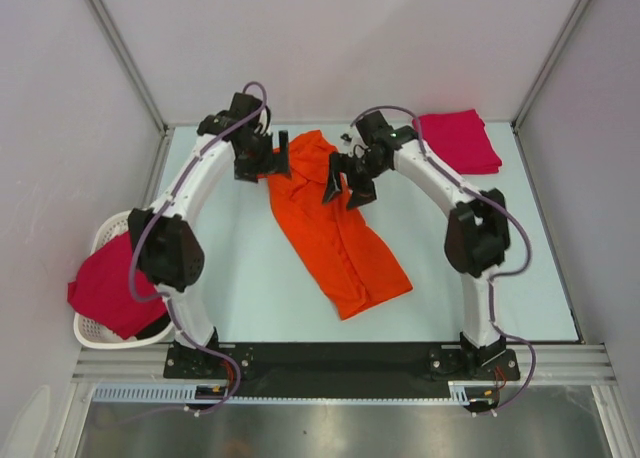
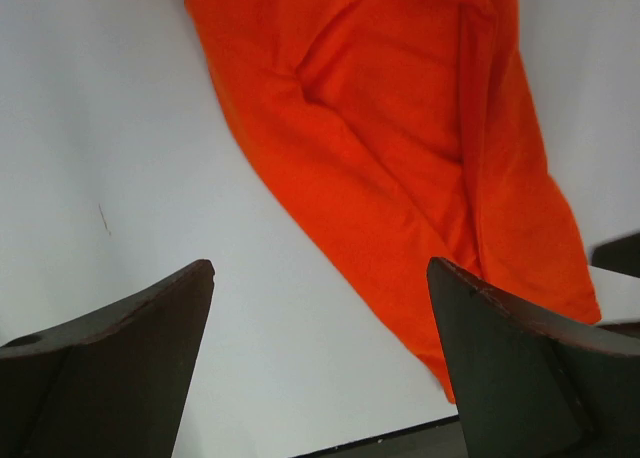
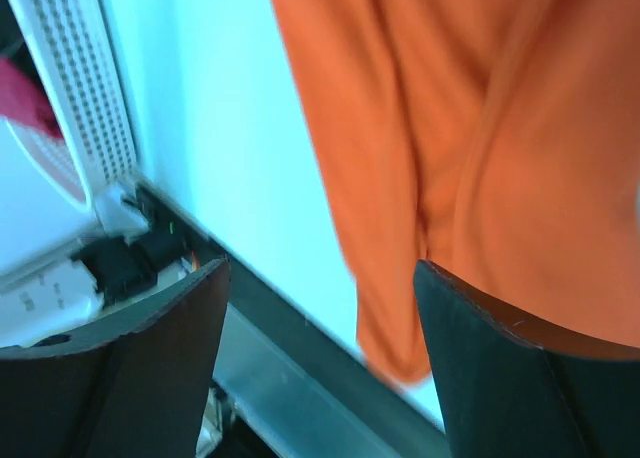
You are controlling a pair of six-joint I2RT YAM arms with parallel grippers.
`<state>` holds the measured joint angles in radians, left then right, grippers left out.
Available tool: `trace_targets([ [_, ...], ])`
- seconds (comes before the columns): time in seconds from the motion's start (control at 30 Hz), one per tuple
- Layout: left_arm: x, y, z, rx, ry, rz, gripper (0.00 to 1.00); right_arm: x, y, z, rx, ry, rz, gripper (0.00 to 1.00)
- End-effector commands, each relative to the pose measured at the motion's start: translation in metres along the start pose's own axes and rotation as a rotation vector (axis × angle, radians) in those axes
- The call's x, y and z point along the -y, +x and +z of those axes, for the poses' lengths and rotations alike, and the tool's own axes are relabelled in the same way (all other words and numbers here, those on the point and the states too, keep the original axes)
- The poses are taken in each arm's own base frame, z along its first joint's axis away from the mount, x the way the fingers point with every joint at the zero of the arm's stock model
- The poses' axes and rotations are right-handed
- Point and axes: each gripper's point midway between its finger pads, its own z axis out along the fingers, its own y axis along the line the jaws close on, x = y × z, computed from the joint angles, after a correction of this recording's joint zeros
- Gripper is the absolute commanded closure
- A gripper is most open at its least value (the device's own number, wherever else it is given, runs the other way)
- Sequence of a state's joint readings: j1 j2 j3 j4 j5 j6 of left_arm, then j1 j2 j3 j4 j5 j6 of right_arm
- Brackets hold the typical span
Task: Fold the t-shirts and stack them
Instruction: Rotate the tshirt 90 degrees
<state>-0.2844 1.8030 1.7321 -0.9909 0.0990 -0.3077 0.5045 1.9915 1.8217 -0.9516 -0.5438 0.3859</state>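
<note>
Folding the bright orange cotton t-shirt (image 1: pixel 340 243), sprawled as a rumpled strip on the pale counter (image 1: pixel 240 278), with left end effector (image 1: pixel 283 158) and right end effector (image 1: pixel 347 193) wide open and empty above its far end; next, probably pinching that end and doubling it over.

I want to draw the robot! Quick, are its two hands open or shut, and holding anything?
Left gripper: open, holding nothing.
Right gripper: open, holding nothing, over the orange t-shirt.
</note>
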Motion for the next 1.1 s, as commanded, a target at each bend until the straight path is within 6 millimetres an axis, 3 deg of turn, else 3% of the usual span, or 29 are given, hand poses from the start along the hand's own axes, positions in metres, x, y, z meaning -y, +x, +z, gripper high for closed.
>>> trace_targets([
  [0.0,0.001,-0.037,0.018,0.013,-0.036,-0.021,0.07,0.012,-0.041,0.066,-0.037,-0.079,0.033,0.22],
  [0.03,0.002,-0.049,0.022,0.031,-0.038,-0.023,0.07,0.007,-0.064,0.082,-0.016,-0.144,0.04,0.23],
  [0.07,0.001,-0.052,0.026,0.033,-0.037,-0.038,0.07,0.005,-0.074,0.089,-0.006,-0.172,0.061,0.25],
  [0.2,-0.006,-0.057,0.033,0.026,-0.029,-0.072,0.08,-0.012,-0.126,0.106,0.06,-0.333,0.113,0.28],
  [0.23,-0.01,-0.055,0.03,0.026,-0.035,-0.077,0.08,-0.019,-0.138,0.103,0.089,-0.391,0.097,0.28],
  [0.33,-0.018,-0.047,0.032,0.015,-0.045,-0.07,0.08,-0.032,-0.165,0.098,0.156,-0.497,0.131,0.28],
  [0.4,-0.02,-0.043,0.034,0.003,-0.041,-0.063,0.08,-0.024,-0.176,0.098,0.17,-0.528,0.227,0.28],
  [0.53,-0.023,-0.037,0.048,-0.031,-0.046,-0.06,0.09,-0.019,-0.201,0.1,0.232,-0.589,0.257,0.28],
  [0.7,-0.022,-0.036,0.056,-0.049,-0.039,-0.065,0.09,-0.002,-0.197,0.12,0.203,-0.562,0.311,0.31],
  [0.87,-0.026,-0.033,0.06,-0.057,-0.055,-0.066,0.09,0.013,-0.179,0.143,0.156,-0.497,0.313,0.33],
  [1.07,-0.026,-0.03,0.062,-0.067,-0.061,-0.063,0.09,0.012,-0.164,0.157,0.107,-0.47,0.321,0.35],
])
